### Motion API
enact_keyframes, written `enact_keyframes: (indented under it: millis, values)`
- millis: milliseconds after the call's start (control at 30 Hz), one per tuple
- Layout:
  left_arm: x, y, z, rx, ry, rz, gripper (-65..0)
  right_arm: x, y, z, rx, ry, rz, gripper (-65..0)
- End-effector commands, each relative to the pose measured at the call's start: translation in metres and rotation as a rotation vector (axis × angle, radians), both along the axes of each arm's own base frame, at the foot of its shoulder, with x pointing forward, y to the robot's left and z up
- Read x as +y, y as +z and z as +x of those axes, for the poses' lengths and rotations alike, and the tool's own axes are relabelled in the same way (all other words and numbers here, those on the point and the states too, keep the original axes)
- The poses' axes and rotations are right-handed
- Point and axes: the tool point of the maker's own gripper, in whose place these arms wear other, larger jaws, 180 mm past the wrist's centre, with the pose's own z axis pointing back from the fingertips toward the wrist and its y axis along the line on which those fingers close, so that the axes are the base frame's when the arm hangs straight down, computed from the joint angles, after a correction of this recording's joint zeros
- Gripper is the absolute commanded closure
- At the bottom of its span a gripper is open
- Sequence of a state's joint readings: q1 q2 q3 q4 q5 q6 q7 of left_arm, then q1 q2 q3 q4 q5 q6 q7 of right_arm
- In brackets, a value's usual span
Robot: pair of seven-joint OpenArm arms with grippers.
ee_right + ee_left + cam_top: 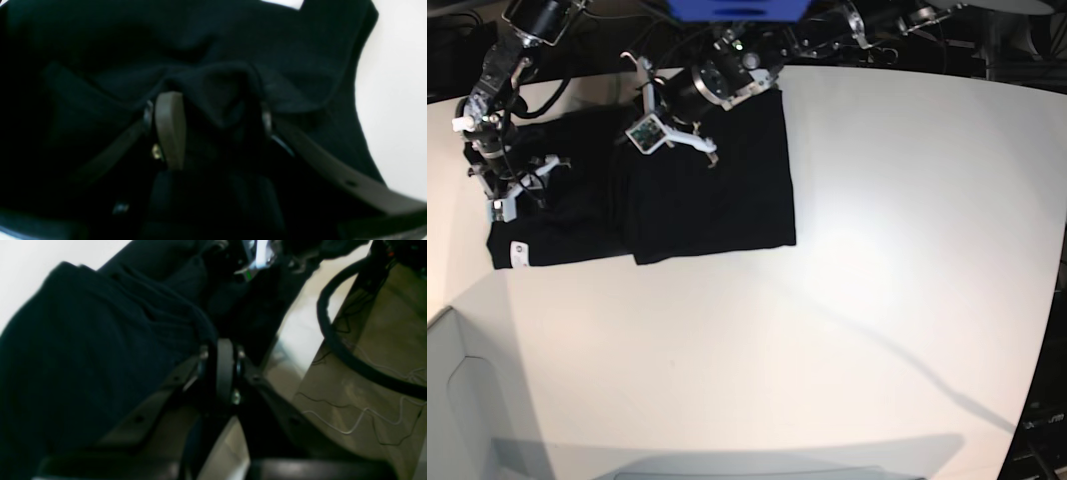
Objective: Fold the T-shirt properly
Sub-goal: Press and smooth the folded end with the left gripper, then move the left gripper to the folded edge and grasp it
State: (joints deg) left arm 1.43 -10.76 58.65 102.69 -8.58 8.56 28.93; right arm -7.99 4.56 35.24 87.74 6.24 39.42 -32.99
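**2 grippers on a half-folded shirt**

In the left wrist view the left gripper (222,368) has its jaws pressed together, and a bunched edge of the black T-shirt (83,353) meets them; whether cloth is actually pinched between them cannot be told. Such a hold would let the arm carry a fold across.

In the right wrist view the right gripper (213,133) stands spread, a hump of cloth between its fingers (170,130) but not squeezed, probably poised to take or let go a fold.

From the base view the T-shirt (717,190) lies at the far left of the white table (877,300), 1 panel folded over the rest, a white tag (518,251) at its near corner. Beyond the table edge, dark cables (337,340) trail over the floor (383,350).
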Motion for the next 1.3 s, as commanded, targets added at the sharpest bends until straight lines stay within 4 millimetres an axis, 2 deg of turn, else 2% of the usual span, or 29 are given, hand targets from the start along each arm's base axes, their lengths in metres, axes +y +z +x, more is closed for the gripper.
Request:
enact_keyframes:
  millis: [0,367,433,500,567,633,700,767,867,967,1167,1267]
  values:
    - [-0.006,0.015,0.004,-0.038,-0.003,-0.045,0.0,-0.003,0.014,0.008,-0.050,0.010,-0.012,-28.5]
    - [-0.003,0.002,0.001,-0.015,-0.009,-0.005,-1.5,-0.003,0.014,0.008,-0.050,0.010,-0.012,-28.6]
    - [0.001,-0.006,-0.003,0.020,-0.018,0.043,-7.5,-0.003,0.014,0.008,-0.050,0.010,-0.012,-28.6]
    - [0.003,-0.011,-0.006,0.049,-0.026,0.081,-16.7,-0.003,0.015,0.010,-0.055,0.010,-0.013,-28.7]
    - [0.004,-0.006,-0.007,0.054,-0.028,0.086,-27.3,-0.004,0.021,0.012,-0.070,0.010,-0.024,-28.8]
    - [0.003,0.005,-0.007,0.042,-0.030,0.063,-35.9,-0.012,0.036,0.014,-0.108,-0.013,-0.049,-29.4]
    - [0.004,0.013,-0.006,0.028,-0.030,0.047,-39.3,-0.013,0.048,0.016,-0.145,-0.035,-0.054,-31.9]
    - [0.012,0.020,-0.004,0.008,-0.026,0.040,-39.4,-0.017,0.060,0.017,-0.176,-0.051,-0.074,-34.4]
    - [0.037,0.029,0.016,-0.016,0.057,0.034,-39.5,-0.020,0.067,0.020,-0.194,-0.053,-0.085,-37.3]
    - [0.082,0.021,0.042,-0.011,0.195,0.077,-39.7,-0.029,0.068,0.021,-0.193,-0.068,-0.094,-38.3]
    - [0.164,0.004,0.078,0.023,0.472,0.141,-39.9,-0.039,0.047,0.024,-0.152,-0.088,-0.053,-38.5]
    - [0.188,-0.014,0.084,0.052,0.537,0.187,-39.9,-0.046,0.034,0.020,-0.114,-0.091,-0.043,-38.5]
